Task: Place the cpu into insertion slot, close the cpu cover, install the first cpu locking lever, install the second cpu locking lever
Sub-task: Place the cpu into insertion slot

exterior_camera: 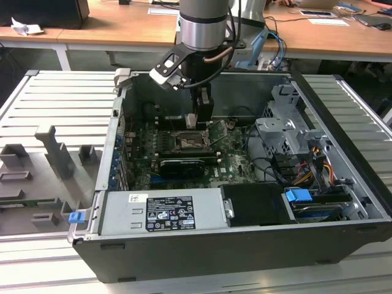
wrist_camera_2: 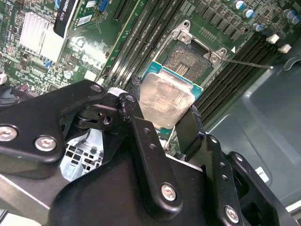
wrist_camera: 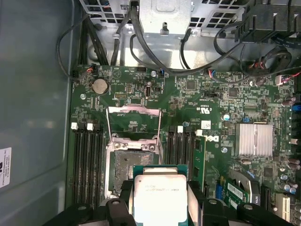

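Gripper [wrist_camera_2: 162, 115] pinching the cpu [wrist_camera_2: 165, 99] by two opposite edges, one black finger [wrist_camera_2: 136, 113] on each side, pale metal top facing the cameras in both wrist views; same grip in the first wrist view, gripper [wrist_camera: 160, 209] and cpu [wrist_camera: 160, 195]. Chip is off the board, not seated. Insertion slot [wrist_camera: 128, 169] sits just past the fingertips, partly under the chip's far edge, its dark contact field bare; also seen as the insertion slot [wrist_camera_2: 188, 59] in the second wrist view. In the exterior view the gripper [exterior_camera: 204, 116] hangs straight down inside the computer case [exterior_camera: 202, 257], just above and beside the slot [exterior_camera: 185, 142]. Cpu cover [wrist_camera: 134, 109] is flipped open, standing up on the slot's side away from the gripper. A thin locking lever [wrist_camera_2: 249, 63] sticks out loose from a slot corner, unlatched. Memory slots [wrist_camera: 87, 160] run along both flanks of the slot. Farther from the gripper: finned heatsink [wrist_camera: 254, 140], then black cables [wrist_camera: 155, 52] at the board's far edge. Power supply [exterior_camera: 162, 211] lies along the near wall of the case in the exterior view, well apart from the gripper.
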`<act>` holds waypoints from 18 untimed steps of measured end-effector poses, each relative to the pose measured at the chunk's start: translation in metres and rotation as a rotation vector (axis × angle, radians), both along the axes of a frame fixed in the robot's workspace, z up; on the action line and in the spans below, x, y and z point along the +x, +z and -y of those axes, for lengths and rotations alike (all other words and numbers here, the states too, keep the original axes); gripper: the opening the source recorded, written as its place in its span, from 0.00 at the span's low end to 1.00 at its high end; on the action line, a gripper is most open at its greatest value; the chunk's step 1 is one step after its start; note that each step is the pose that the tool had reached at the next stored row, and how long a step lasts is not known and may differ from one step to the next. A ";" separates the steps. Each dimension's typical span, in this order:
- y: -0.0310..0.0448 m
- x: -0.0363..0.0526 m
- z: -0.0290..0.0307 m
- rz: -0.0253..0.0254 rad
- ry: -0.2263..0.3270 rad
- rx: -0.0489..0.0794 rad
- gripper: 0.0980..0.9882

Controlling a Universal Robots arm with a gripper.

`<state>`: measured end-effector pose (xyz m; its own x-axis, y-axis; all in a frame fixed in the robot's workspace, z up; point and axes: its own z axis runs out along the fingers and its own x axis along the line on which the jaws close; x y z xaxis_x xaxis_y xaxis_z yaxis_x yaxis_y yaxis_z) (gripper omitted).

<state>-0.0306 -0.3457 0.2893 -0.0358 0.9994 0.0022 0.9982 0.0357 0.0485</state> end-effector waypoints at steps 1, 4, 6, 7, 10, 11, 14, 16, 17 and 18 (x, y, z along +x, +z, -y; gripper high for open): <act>-0.0005 0.0000 0.0000 0.0000 -0.001 0.000 0.50; -0.0038 -0.0002 -0.0010 -0.0002 -0.004 0.000 0.50; -0.0061 -0.0001 -0.0023 0.0000 -0.009 0.000 0.50; -0.0089 -0.0001 -0.0034 0.0000 -0.010 0.000 0.50; -0.0149 -0.0001 -0.0037 0.0000 -0.010 0.000 0.50; -0.0181 -0.0001 -0.0038 -0.0001 -0.010 0.000 0.50; -0.0244 -0.0001 -0.0040 -0.0001 -0.010 0.000 0.50; -0.0261 -0.0002 -0.0039 -0.0002 -0.010 0.000 0.50; -0.0262 -0.0002 -0.0039 -0.0002 -0.010 0.000 0.50; -0.0263 -0.0001 -0.0039 -0.0001 -0.010 0.000 0.50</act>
<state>-0.0308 -0.3418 0.2630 -0.0261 0.9997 0.0019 0.9985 0.0260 0.0484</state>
